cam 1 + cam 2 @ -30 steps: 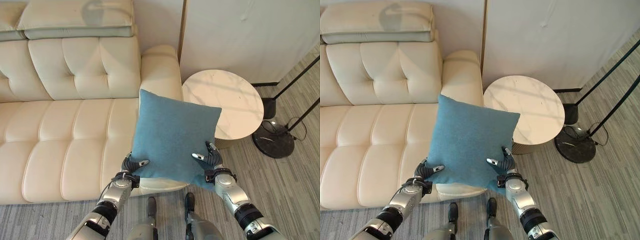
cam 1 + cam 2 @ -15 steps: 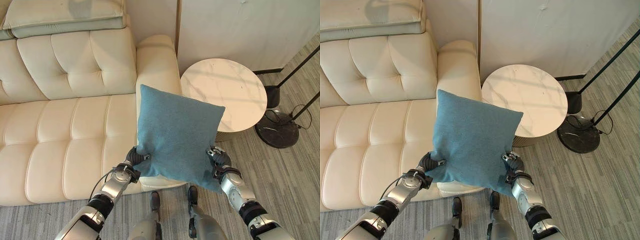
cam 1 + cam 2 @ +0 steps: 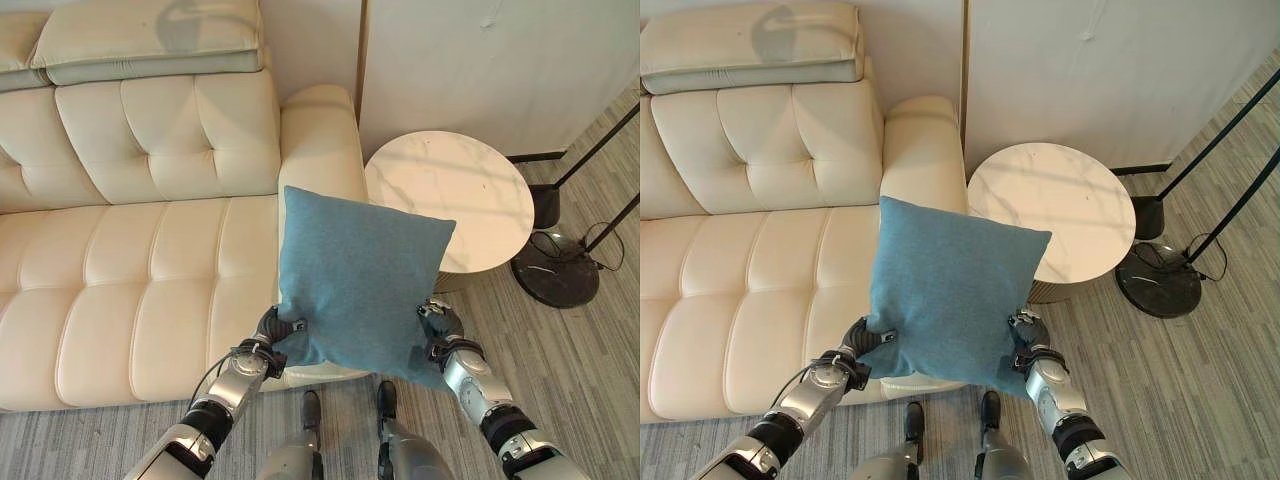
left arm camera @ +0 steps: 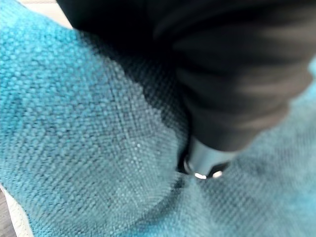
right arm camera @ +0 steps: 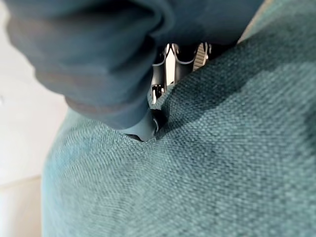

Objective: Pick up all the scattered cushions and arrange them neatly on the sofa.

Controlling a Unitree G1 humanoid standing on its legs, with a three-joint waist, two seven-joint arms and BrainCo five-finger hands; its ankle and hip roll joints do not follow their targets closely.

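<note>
A square teal-blue cushion (image 3: 358, 280) hangs in the air over the right end of the cream sofa (image 3: 130, 280), its top corner near the armrest (image 3: 318, 140). My left hand (image 3: 272, 331) is shut on its lower left corner. My right hand (image 3: 441, 324) is shut on its lower right corner. In both wrist views the teal fabric (image 4: 89, 128) (image 5: 207, 148) bunches round the pinching fingers.
A round white marble side table (image 3: 450, 198) stands right of the armrest. Two black lamp bases (image 3: 558, 278) with slanted poles sit on the striped grey floor at the right. A pale headrest cushion (image 3: 150, 40) lies on the sofa's back.
Both hands have closed their grip on the cushion's lower corners, where the fingers lay open a second ago. The cushion sits slightly further right; the camera shifted.
</note>
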